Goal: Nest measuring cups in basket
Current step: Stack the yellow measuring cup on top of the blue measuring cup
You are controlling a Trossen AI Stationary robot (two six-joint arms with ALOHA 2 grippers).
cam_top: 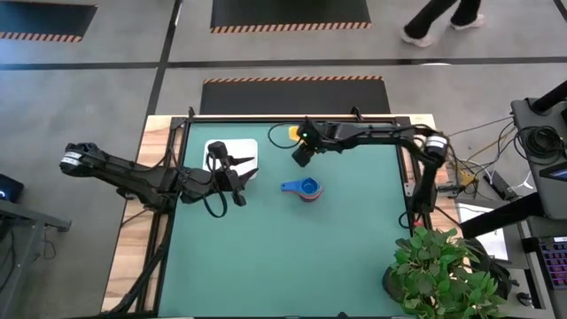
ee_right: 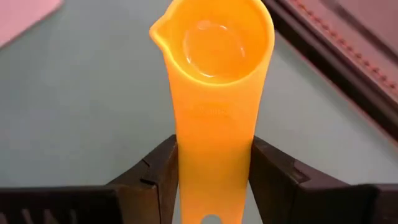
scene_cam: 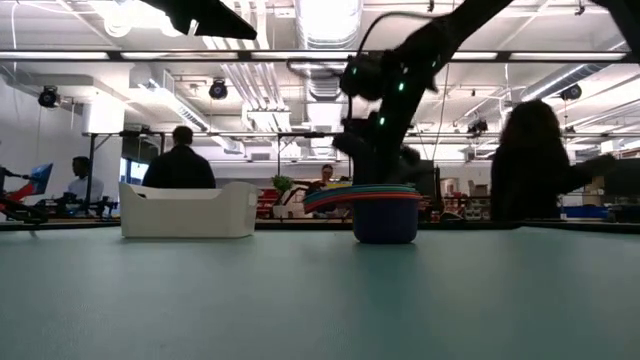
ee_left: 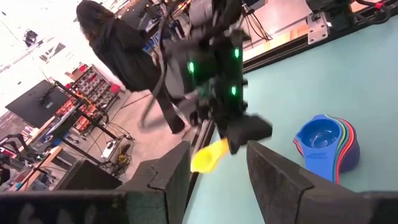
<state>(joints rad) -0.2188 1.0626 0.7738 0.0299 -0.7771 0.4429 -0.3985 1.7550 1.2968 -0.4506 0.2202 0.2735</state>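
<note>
The white basket (cam_top: 232, 159) sits on the green table (cam_top: 292, 248), near the far left part of it. The left gripper (cam_top: 237, 166) hangs over the basket w/ its 2 fingers (ee_left: 163, 177) apart & nothing between them.

A stack of cups (cam_top: 306, 188) stands right of the basket, near but not touching it. The light blue cup (ee_left: 318, 138) is on top, w/ green, red & a dark one under it.

The yellow cup (ee_right: 214, 74) is farther from the basket, near the table's back edge. The right gripper (cam_top: 301, 151) has its fingers (ee_right: 152, 171) closed on the yellow cup's handle, bowl pointing away from the gripper.

People (scene_cam: 180, 160) are in the room behind.
</note>
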